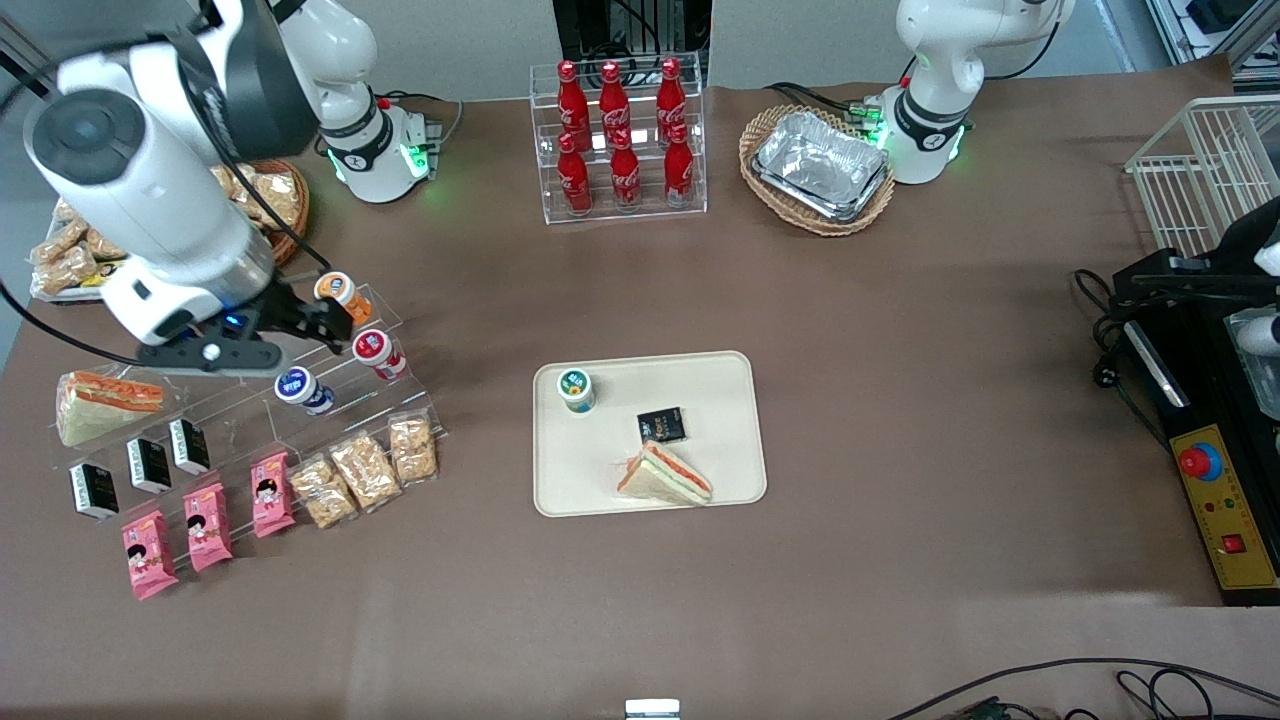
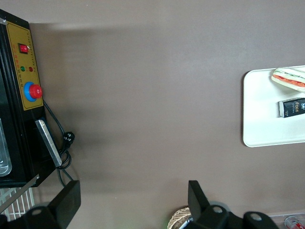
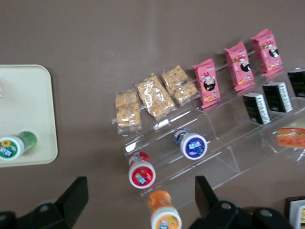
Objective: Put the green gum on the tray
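The green gum [image 1: 577, 389] stands upright on the cream-white tray [image 1: 720, 400], in the tray's corner toward the working arm's end and farther from the front camera. It also shows in the right wrist view [image 3: 16, 145] on the tray [image 3: 28, 95]. My gripper [image 1: 318, 318] is open and empty, above the clear stepped rack, with the orange-bodied gum bottle [image 3: 164, 213] well below its fingers [image 3: 74, 195]. It is well apart from the tray.
On the tray lie a black packet [image 1: 661, 425] and a sandwich [image 1: 664, 476]. The clear rack [image 1: 250, 430] holds red-lidded [image 1: 378, 352] and blue-lidded [image 1: 302, 389] bottles, cracker packs, pink packets and black boxes. Cola bottles [image 1: 620, 140] and foil trays in a basket [image 1: 818, 165] stand farther back.
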{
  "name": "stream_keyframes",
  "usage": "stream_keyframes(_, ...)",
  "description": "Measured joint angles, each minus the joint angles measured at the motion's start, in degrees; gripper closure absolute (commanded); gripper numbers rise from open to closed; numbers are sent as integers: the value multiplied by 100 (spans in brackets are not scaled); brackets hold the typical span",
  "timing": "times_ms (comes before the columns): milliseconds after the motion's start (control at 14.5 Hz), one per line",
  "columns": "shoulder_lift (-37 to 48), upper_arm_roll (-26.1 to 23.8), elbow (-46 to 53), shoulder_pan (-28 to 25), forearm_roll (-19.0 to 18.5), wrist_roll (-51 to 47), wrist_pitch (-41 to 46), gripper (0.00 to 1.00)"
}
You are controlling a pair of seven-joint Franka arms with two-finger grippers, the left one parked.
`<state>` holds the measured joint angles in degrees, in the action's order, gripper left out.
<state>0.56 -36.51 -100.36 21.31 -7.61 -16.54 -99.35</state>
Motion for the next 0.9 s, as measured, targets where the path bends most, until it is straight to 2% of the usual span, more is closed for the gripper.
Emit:
stream_keyframes(138, 195, 288, 76, 57, 302, 466, 191, 0)
stream_keyframes(276, 258, 809, 255, 108, 792, 1369, 223, 0)
stream_keyframes(414, 218, 1105, 379, 206, 1050, 2157, 262, 0)
stream_keyframes(690, -24, 1224, 396, 134, 1028, 2323, 237, 0)
stream_keyframes(759, -31, 1486, 409, -77, 961, 2326, 238, 0)
stream_keyframes(897, 11, 2666, 443, -969, 857, 2365, 258, 0)
